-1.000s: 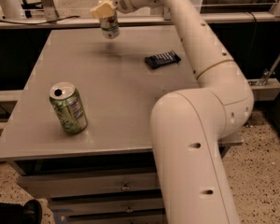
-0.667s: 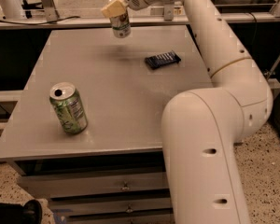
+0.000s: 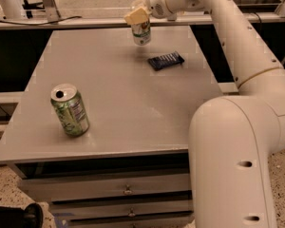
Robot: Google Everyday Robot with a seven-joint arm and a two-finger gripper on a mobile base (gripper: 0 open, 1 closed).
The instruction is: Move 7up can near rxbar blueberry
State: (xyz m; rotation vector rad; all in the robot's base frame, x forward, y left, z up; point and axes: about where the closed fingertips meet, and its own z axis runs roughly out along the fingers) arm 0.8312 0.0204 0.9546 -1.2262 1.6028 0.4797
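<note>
gripper [image 3: 138, 20] grasping 7up can [image 3: 142, 34] over far side of table [image 3: 114, 80], near rxbar [image 3: 166, 60]; green can [image 3: 70, 110] front-left

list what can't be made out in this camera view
Camera view:
- 7up can: top hidden by the gripper holding it above the table's far side.
- rxbar blueberry: lettering too small to read.
- green can: label print blurred.
- robot arm: base cut off by the bottom edge.
</note>
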